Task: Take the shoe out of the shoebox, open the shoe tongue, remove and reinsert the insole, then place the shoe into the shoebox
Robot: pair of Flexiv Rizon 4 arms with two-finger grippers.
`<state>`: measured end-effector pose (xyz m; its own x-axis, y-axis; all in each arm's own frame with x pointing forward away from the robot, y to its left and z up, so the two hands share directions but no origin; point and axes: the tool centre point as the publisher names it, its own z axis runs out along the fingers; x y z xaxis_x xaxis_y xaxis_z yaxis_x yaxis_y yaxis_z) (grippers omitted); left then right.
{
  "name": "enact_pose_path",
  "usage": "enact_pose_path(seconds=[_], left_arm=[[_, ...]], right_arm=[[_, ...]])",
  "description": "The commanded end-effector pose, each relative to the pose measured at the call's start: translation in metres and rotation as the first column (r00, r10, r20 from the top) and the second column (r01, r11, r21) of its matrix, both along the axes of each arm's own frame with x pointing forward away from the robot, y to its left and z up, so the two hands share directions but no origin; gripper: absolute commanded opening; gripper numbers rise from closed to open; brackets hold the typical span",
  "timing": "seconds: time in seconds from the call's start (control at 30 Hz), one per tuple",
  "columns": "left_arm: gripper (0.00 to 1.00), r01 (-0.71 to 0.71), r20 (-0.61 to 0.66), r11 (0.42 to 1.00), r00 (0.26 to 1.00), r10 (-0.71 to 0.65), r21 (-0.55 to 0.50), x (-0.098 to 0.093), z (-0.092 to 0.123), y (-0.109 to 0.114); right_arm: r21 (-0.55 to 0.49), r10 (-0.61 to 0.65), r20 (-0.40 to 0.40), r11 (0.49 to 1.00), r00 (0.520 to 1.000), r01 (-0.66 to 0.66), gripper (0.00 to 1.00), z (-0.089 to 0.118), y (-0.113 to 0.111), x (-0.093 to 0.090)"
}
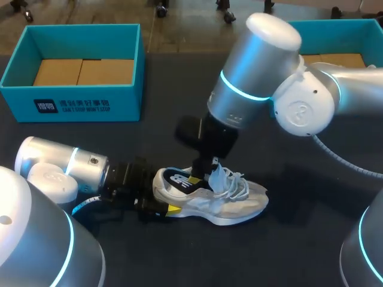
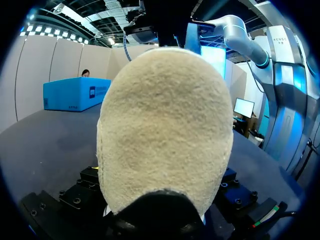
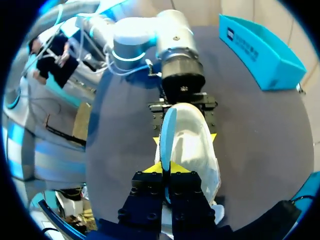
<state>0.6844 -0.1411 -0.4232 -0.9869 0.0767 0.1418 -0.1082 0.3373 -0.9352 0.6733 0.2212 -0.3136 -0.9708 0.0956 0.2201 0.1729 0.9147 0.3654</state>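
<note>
1. Dark tabletop [image 1: 299,245], two-arm robot station: a white shoe [image 1: 239,206] stands upright near the middle, outside both boxes, toe towards the right arm's side and loose laces [image 1: 230,182] spilling over its upper
2. Behind it, well apart, an open teal shoebox [image 1: 72,101] sits at the far left corner with brown cardboard [image 1: 84,72] in its base; a second teal shoebox [image 1: 335,27] stands at the far right, partly hidden by the right arm
3. Low along the table from the left, the left gripper [image 1: 163,192] clamps the shoe's heel, its yellow tips pressed to the heel from either side
4. From above, the right gripper [image 3: 163,169] has its tips pinched narrow on the thin, blue-edged insole [image 3: 167,130], which stands up out of the shoe's opening by the laces
5. Seen from the left wrist, a pale, fuzzy rounded surface of the shoe fills the space ahead of the fingers; heel or insole, it cannot be told
</note>
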Motion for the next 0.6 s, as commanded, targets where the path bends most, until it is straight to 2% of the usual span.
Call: enact_pose_path(seconds=[0.03, 0.37, 0.6], left_arm=[[0.0, 0.0, 0.0, 1.0, 1.0, 0.0, 0.001, 0.002, -0.003, -0.001], [0.0, 0.0, 0.0, 1.0, 1.0, 0.0, 0.001, 0.002, -0.003, -0.001], [0.0, 0.0, 0.0, 1.0, 1.0, 0.0, 0.001, 0.002, -0.003, -0.001]], right_arm=[[0.028, 0.041, 0.0, 0.999, 0.999, -0.041, 0.0, -0.002, -0.002, 0.005], [0.074, 0.121, 0.036, 0.99, 0.992, -0.123, 0.0, 0.002, 0.004, 0.003], [0.082, 0.175, 0.031, 0.981, 0.984, -0.177, 0.0, 0.002, 0.013, 0.008]])
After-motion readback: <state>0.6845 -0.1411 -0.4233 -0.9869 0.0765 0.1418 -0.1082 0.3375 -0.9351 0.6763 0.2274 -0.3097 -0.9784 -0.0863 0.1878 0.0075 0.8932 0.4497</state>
